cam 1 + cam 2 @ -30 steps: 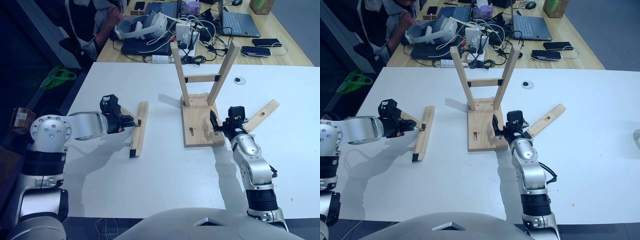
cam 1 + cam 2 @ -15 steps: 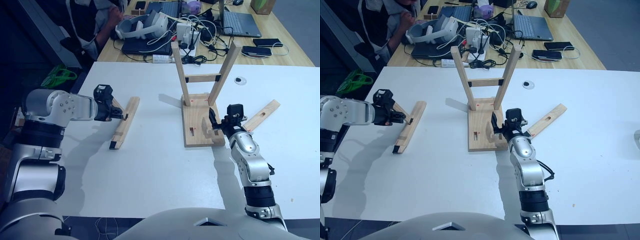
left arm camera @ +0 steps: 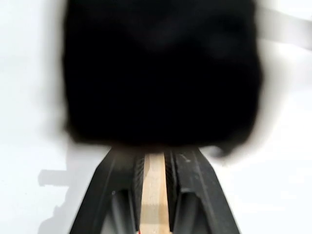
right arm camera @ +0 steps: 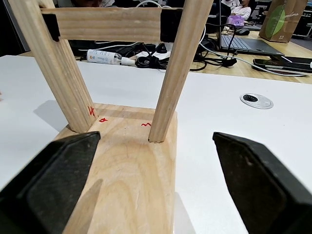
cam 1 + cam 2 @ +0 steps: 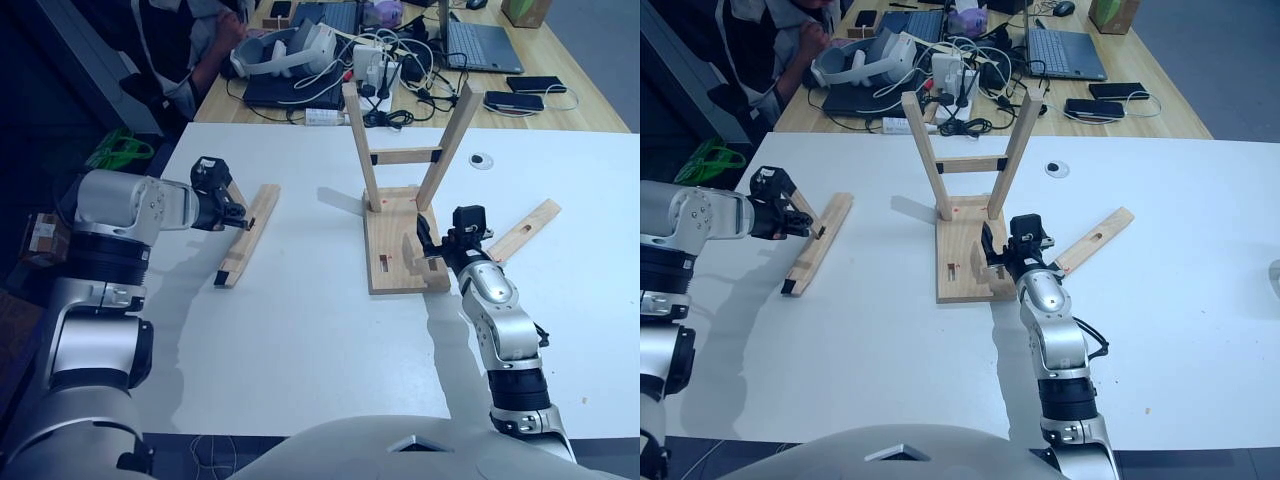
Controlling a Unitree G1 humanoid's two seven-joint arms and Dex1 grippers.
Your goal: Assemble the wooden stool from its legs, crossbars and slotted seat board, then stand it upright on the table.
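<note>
The white desk (image 5: 300,350) fills the lower two thirds of the head views. At centre frame the seat board (image 5: 395,262) lies flat on it, long axis running from the lower edge toward the top of the frame. Two legs (image 5: 361,150) stand in the board's far end and point up, splaying apart as they rise. A crossbar (image 5: 405,157) with dark ends runs level between them.

At left of centre a loose leg (image 5: 245,238) lies flat on the desk, slanting from lower left to upper right. A second loose leg (image 5: 525,230) lies right of the board, also slanting up to the right, its near end just beside the right gripper (image 5: 432,250).

That gripper sits at the board's lower right corner with its fingers (image 4: 53,180) spread wide, one over the board, one over bare desk. The left gripper (image 5: 236,213) is at the first loose leg's left side, fingers (image 3: 122,195) pinching a narrow wooden bar (image 3: 155,195) that runs straight out between them toward that leg.
</note>
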